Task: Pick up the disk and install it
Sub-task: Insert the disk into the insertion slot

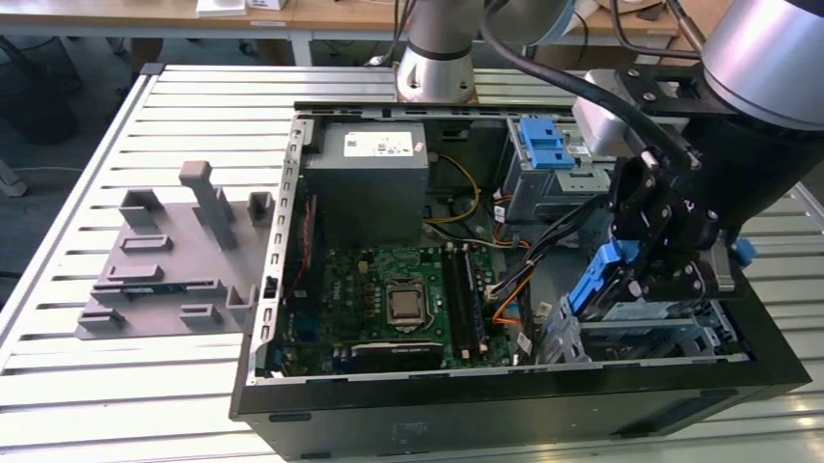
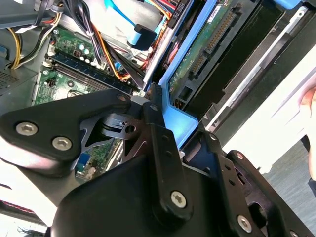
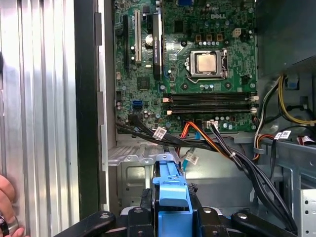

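**Gripper** [image 1: 659, 270]: fingers [image 3: 146, 201] clamped on either side of the disk's blue bracket, so the grasp is on the edges. Only one arm is at work.

**Disk** [image 1: 596, 278]: held in the fingers on its edge and tilted. In the exterior view its long axis slopes down from the gripper towards the case floor. In the second wrist view its underside and connector row [image 2: 213, 43] face the camera. In the first wrist view the blue bracket [image 3: 170, 190] rises between the fingers, in line with the bay ahead.

**Drive bay** [image 1: 663, 340]: grey metal frame in the case corner at the exterior view's lower right, directly under the disk. The disk's lower end is at or just inside the bay's opening, and I cannot tell whether it touches. By its tilt, I judge it not seated.

**Computer case** [image 1: 386, 410]: lies open on its side and holds:
- the motherboard [image 1: 399, 299], with its CPU socket [image 3: 207, 64]
- the power supply box [image 1: 373, 164]
- a blue-latched drive cage [image 1: 547, 154]
- cable bundles [image 3: 232, 153] crossing near the bay

**Slatted table** [image 1: 193, 116]: carries the case and a grey fixture plate [image 1: 168, 260], which sits right beside the case.

**A person's hand** [image 3: 6, 202]: at the table's edge, beside the case wall.
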Tool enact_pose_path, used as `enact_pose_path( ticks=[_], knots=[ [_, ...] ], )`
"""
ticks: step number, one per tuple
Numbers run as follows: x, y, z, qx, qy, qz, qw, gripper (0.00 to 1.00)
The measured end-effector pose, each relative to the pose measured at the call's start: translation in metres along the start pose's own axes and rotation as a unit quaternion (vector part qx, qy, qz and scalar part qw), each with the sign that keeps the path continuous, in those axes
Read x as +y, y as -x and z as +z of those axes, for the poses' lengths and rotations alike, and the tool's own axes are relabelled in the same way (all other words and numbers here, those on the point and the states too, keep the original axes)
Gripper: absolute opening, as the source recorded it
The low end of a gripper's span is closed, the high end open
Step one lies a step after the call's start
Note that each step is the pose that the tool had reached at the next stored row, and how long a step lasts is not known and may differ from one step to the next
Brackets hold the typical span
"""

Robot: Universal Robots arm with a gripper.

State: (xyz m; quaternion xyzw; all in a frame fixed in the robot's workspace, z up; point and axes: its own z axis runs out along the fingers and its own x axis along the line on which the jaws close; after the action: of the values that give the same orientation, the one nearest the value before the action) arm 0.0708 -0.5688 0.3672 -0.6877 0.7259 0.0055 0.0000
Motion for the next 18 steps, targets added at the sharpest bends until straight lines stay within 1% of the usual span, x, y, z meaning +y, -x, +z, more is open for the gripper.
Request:
enact_pose_path(
  ticks=[5, 12, 18],
  knots=[
    [0.0, 0.0, 0.003, 0.0, 0.0, 0.0, 1.0, 0.36],
    [0.0, 0.0, 0.0046, 0.0, 0.0, 0.0, 1.0, 0.36],
    [-0.0001, -0.0001, 0.0075, 0.0001, 0.0, 0.0, 1.0, 0.36]
  ],
)
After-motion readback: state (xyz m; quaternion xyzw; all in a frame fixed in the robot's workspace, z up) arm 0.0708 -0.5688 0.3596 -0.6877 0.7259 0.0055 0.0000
